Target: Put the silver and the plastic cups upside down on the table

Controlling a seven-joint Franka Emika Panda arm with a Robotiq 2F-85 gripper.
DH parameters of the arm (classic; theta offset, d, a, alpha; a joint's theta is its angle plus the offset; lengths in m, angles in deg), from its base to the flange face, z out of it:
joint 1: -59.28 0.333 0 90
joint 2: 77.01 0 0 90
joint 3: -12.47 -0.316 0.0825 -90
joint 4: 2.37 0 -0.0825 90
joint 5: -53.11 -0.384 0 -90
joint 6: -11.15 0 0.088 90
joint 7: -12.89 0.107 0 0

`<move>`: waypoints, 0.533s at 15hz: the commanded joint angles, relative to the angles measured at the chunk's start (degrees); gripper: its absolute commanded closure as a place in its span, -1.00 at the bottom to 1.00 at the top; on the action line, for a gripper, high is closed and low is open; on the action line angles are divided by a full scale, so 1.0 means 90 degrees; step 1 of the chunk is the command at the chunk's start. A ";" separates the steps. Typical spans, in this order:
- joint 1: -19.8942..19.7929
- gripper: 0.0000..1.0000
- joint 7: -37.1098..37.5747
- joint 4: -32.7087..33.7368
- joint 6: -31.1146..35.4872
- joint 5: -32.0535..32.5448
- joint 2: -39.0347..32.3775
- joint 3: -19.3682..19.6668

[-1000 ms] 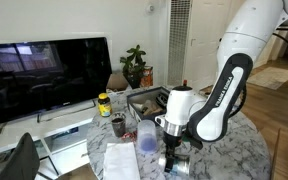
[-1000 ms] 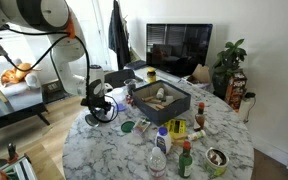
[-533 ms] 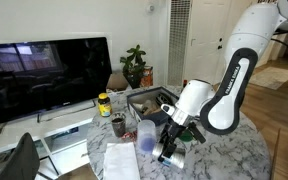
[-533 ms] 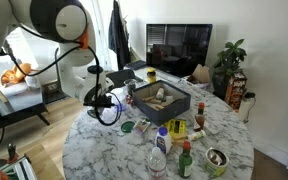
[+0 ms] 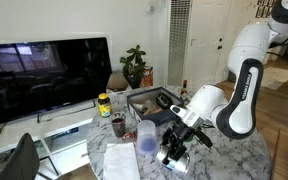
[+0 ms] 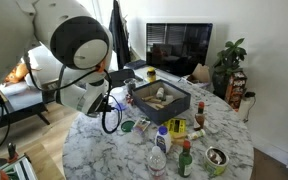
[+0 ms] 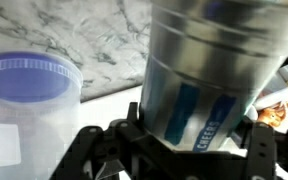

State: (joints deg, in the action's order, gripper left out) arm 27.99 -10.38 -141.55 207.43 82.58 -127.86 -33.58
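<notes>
The silver cup [image 7: 206, 70], with blue stripes and the word CHEERS, fills the wrist view and sits between the gripper's [image 7: 189, 140] fingers, which are shut on it. The clear plastic cup [image 7: 29, 100] with a bluish rim stands on the marble table just to its left. In an exterior view the gripper [image 5: 174, 150] holds the cup low over the table, tilted, next to the plastic cup [image 5: 147, 140]. In an exterior view the gripper [image 6: 109, 112] is at the table's near left edge; the silver cup is too small to make out there.
A black tray [image 6: 162, 100] with items stands mid-table. Bottles [image 6: 160, 150] and jars crowd the front. A yellow-lidded jar [image 5: 104, 103], a dark cup [image 5: 118, 126] and white paper [image 5: 119, 162] lie near the plastic cup. The round table's edge [image 6: 79, 150] is close.
The arm has swung and the wrist has tilted, turning the gripper from upright and the held silver cup from level towards a slant. The plastic cup has not moved.
</notes>
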 commanded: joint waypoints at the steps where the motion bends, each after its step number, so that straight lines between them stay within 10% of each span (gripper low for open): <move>1: 0.0103 -0.66 0.0279 0.0049 0.0032 0.0246 0.0055 0.0098; 2: 0.0160 -0.16 0.0172 0.0128 0.0090 0.0345 -0.0061 0.0152; 8: 0.0429 -0.16 -0.0255 0.0697 0.1016 0.1833 -0.1016 0.0656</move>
State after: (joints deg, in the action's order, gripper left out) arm 29.38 -11.55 -138.82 211.12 92.24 -131.73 -31.43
